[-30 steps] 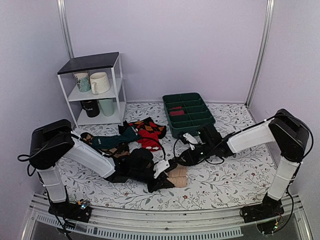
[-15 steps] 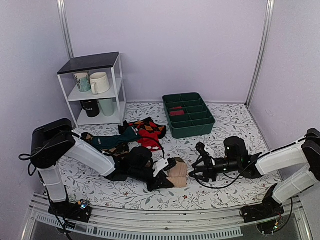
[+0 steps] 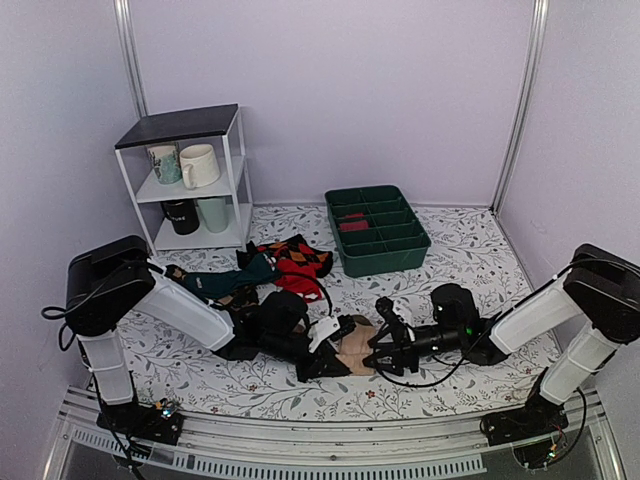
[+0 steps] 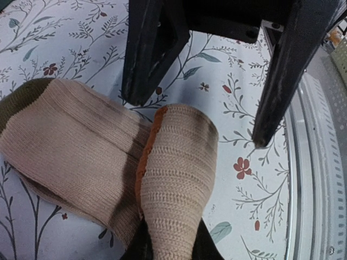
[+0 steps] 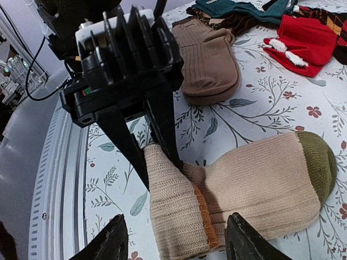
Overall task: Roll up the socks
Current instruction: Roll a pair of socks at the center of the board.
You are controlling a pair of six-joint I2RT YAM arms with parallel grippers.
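Left end effector [image 5: 160, 162] clenches the two socks [image 5: 255, 179]; right end effector [image 5: 176, 244] stands released.

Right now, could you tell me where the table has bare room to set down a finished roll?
Bare cloth lies right of the green tray, toward the back corner, and between the right arm and the near edge. Crowded: the middle, where left gripper and right gripper meet at the beige socks, and the sock pile by the shelf.

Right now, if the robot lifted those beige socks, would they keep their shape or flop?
Probably flop: the socks are soft knit, already bent over where the left gripper pinches them. Likely light and grippy, given the ribbed fabric.
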